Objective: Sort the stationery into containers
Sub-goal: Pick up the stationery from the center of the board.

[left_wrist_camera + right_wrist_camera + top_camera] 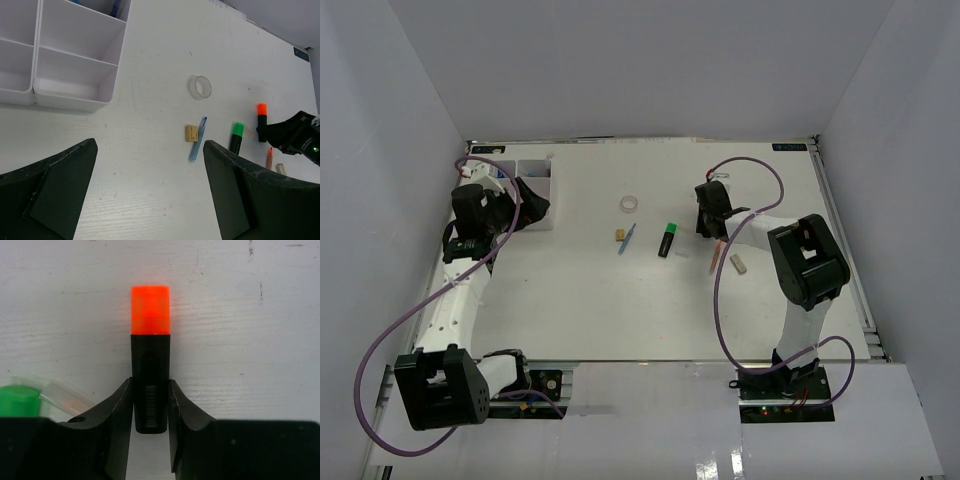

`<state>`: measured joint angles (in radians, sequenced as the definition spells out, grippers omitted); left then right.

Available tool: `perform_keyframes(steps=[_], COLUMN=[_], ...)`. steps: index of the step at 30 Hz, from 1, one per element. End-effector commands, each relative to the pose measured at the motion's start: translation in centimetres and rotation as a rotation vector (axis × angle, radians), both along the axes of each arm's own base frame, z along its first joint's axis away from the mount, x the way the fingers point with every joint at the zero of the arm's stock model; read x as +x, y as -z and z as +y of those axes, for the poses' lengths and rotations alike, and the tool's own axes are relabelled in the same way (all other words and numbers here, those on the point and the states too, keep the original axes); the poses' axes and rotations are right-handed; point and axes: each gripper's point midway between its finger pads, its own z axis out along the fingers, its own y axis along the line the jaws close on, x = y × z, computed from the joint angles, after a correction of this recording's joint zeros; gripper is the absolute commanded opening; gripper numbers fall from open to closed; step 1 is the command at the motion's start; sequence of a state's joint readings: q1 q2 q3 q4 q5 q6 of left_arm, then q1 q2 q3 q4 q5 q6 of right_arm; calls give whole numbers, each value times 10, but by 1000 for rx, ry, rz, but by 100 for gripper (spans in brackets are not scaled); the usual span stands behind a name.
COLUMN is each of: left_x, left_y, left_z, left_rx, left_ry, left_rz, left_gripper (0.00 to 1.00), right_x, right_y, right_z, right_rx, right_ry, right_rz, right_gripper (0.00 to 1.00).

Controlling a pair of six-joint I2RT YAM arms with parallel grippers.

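Observation:
An orange-capped highlighter (150, 310) with a black body lies flat on the white table. My right gripper (150, 383) is shut on its body, both fingers pressing its sides. The left wrist view shows that highlighter (261, 120) and the right gripper (292, 137) at the right. My left gripper (150, 190) hangs open over bare table, next to the white organiser tray (75, 102). A tape ring (630, 204), brass clip (620, 235), blue pen (627, 240) and green-capped highlighter (667, 240) lie mid-table. From above, the right gripper (708, 225) hides the orange highlighter.
A thin orange pen (718, 257) and a white eraser (738, 263) lie just right of my right gripper. Something blue (117, 6) sits in a far compartment of the tray. White walls enclose the table on three sides.

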<state>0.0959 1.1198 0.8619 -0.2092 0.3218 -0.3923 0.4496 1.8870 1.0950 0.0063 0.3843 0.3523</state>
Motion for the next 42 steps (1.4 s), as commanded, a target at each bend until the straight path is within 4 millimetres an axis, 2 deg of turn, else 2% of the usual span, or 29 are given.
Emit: perform_keyframes(steps=[1,3,5,6,7,9,10,11,12,14,15,16,17,18,19,20,22,26,28,30,34,35,41,42], left_x=[-5,-8,-14,-17,-21,-25,-28,-29,-35,-38,-43,-44,-42,-47,-48,-48,-50,-51,-55,-60,-56,-56,-60,-60], left_y=[-19,-16,-18,-20,-23,-37,-43,-49,-55,-60,-65,-66,-68,-67,-72,-75,-80,-83,-77,-80,-75,-75,-64,-62], left_z=[-9,-17,-32,-39,-48,-63,-70,-77,-94,-109,-126,-134,-139,-154,-161,-167,-183,-211,-230,-244,-258,-261,-270,-271], left_rx=[-21,-48,-115,-138,-169,-203,-216,-237,-247,-269,-271,-272,-266,-275,-277,-277,-275,-282,-274,-265,-232,-226,-194,-193], left_ry=[43,75,144,176,219,267,293,305,355,378,421,432,427,457,470,473,487,523,548,572,559,559,564,564], left_rz=[-55,-44,-21,-16,-8,-14,-20,-19,-20,-9,-12,-8,-12,7,-1,-8,-15,-2,21,16,17,15,47,52], left_gripper=[98,98,98,98,98,98,98,98,98,98,98,98,98,98,98,98,98,94,92,90,81,75,55,49], right_x=[2,-1,-2,-5,-6,-13,-16,-20,-31,-47,-61,-72,-82,-98,-108,-123,-139,-164,-168,-170,-170,-170,-168,-168], right_y=[4,3,-9,-10,-25,-36,-57,-66,-86,-106,-115,-134,-144,-152,-168,-173,-189,-205,-209,-210,-212,-212,-213,-213], right_z=[-7,-8,-7,-8,-6,2,9,17,29,51,68,75,83,100,105,115,124,138,141,142,142,142,141,140], right_rx=[-5,-4,5,-2,11,9,20,27,28,65,82,96,119,166,174,219,277,359,370,373,374,371,369,368], right_ry=[43,35,19,-6,-21,-110,-148,-196,-277,-402,-479,-541,-589,-670,-721,-801,-866,-975,-992,-996,-995,-991,-980,-977], right_rz=[-3,-5,-32,-45,-85,-132,-188,-218,-289,-358,-391,-464,-496,-512,-564,-577,-619,-666,-679,-685,-692,-691,-698,-700], right_gripper=[28,18,9,8,8,8,9,9,9,9,9,9,9,9,9,9,10,11,11,11,11,11,12,12])
